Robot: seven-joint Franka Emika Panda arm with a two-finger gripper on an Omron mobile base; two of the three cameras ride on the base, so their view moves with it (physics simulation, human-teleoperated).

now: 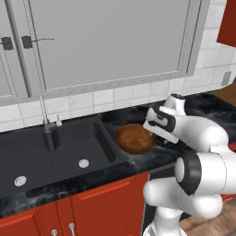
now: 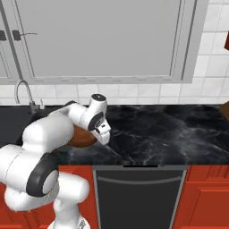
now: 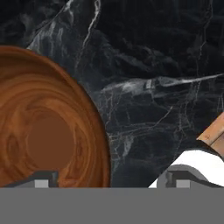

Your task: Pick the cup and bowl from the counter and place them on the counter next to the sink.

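The wide brown wooden bowl (image 1: 132, 138) rests on the black marble counter (image 1: 140, 161), just right of the black double-basin sink (image 1: 55, 156). In the right base view the bowl (image 2: 83, 139) is partly covered by my arm. The hand view looks down on the bowl (image 3: 48, 131) at left, with bare counter (image 3: 153, 65) to its right. My gripper (image 3: 109, 181) is open, its jaws wide apart on either side of the bowl's near rim, with nothing clamped between them. My hand hangs low over the bowl's right edge. The cup is out of view.
A slim metal faucet (image 1: 44, 113) rises behind the sink. Red cabinet fronts (image 1: 101, 207) run below the counter, with a dark appliance front (image 2: 138, 197) to the right. A wooden board (image 3: 214, 133) lies further right on the counter (image 2: 170, 129). A tiled wall stands close behind.
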